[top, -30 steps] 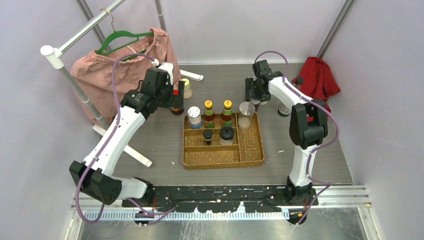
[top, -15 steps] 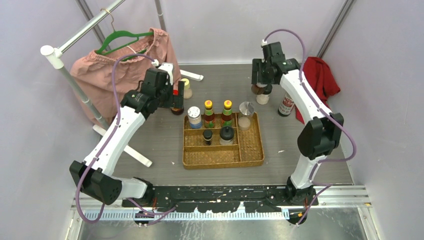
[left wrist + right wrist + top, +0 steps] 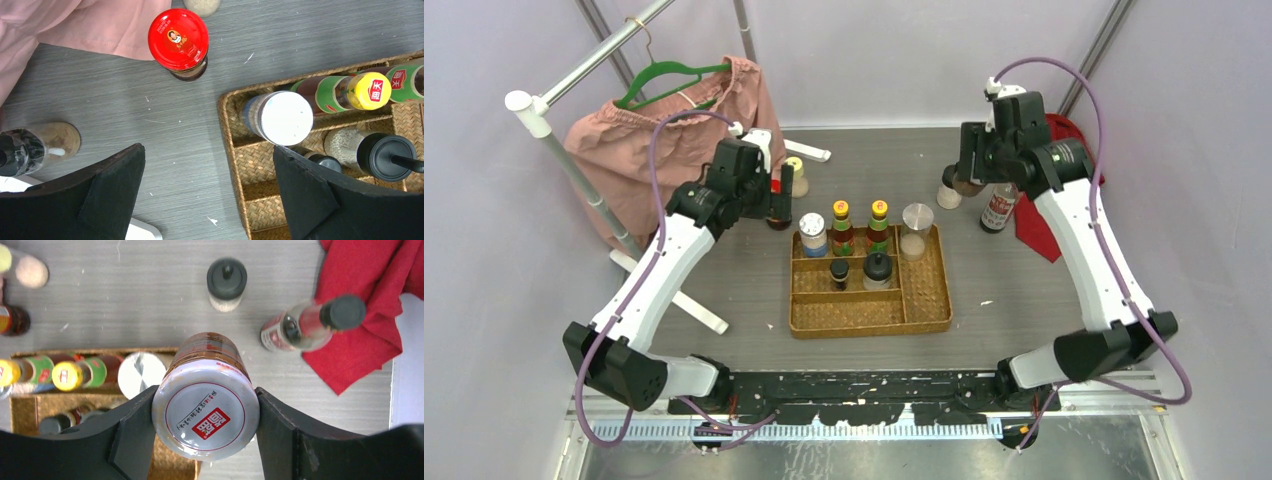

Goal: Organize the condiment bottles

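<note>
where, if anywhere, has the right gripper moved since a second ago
Yes: the right gripper, shut on the white-lidded jar, moved mainly up, lifting it well clear of the table.

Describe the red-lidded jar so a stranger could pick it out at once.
Find the woven tray. On the table off its far left corner, beside the pink cloth, stands a dark jar. Its wide red lid sets it apart; the tray's bottles wear white, yellow or black caps.

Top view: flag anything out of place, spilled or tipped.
A red cloth lies crumpled at far right, beside a black-capped bottle; it is no condiment. A pink garment hangs at left. No bottle looks tipped, nothing spilled.
</note>
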